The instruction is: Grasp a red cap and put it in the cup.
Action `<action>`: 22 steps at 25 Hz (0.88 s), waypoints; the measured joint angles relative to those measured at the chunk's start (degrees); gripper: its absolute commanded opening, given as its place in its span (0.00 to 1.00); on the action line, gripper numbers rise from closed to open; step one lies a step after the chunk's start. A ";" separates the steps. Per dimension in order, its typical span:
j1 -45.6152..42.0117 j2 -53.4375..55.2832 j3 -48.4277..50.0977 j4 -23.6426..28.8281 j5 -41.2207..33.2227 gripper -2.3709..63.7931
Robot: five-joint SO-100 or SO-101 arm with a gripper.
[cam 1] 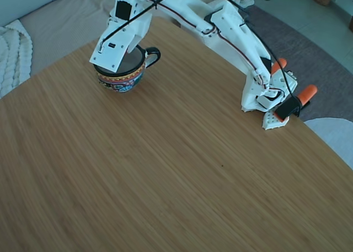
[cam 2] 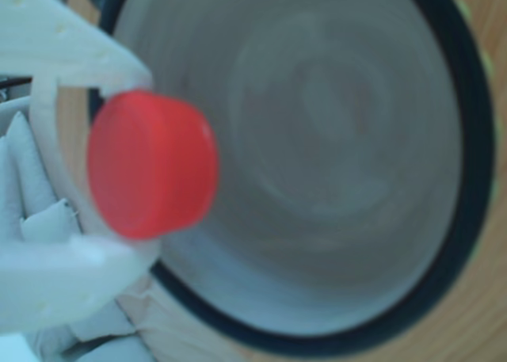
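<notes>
Right now the red cap (cam 2: 152, 165) sits between the two white fingers (cam 2: 55, 61) of the gripper (cam 2: 95, 168), which is clamped on it: one finger presses from above and the other from below, as the other view shows them. The cap is a short, round piece of smooth plastic, and its flat face is turned partly toward the camera, so its axis lies across the line of the fingers.

Behind the cap, the pale grey inside of the cup (cam 2: 333, 140) fills almost the whole other view. The cap lies over the left part of the mouth, partly over the black rim (cam 2: 467, 180) on that side and not over the middle. I judge that the coming move is only to let go, and what matters is whether the cap is fully inside the rim line. From this view it seems not quite so, but the picture is blurred and I cannot say how high the cap hangs above the bottom.

In the fixed view the gripper (cam 1: 118, 56) covers the cup (cam 1: 122, 78) from above, and the cap itself is hidden there. The cup is a glazed mug with a black handle (cam 1: 153, 55) and a colourful band outside. It stands on a wooden table (cam 1: 165, 180) with fine straight grain. The arm (cam 1: 237, 31) is white printed plastic, and orange clamp handles (cam 1: 308, 92) hold its base at the table edge.
</notes>
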State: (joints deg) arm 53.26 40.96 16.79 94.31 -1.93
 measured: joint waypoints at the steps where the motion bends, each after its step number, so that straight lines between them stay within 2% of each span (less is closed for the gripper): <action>1: 0.09 -0.09 0.09 0.00 0.00 0.03; 10: -1.58 0.00 0.09 0.00 0.00 0.06; 17: -3.52 0.00 0.09 0.00 0.00 0.43; 22: -4.31 0.00 0.09 0.00 0.00 0.61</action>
State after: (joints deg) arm 48.96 40.96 16.88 94.31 -1.93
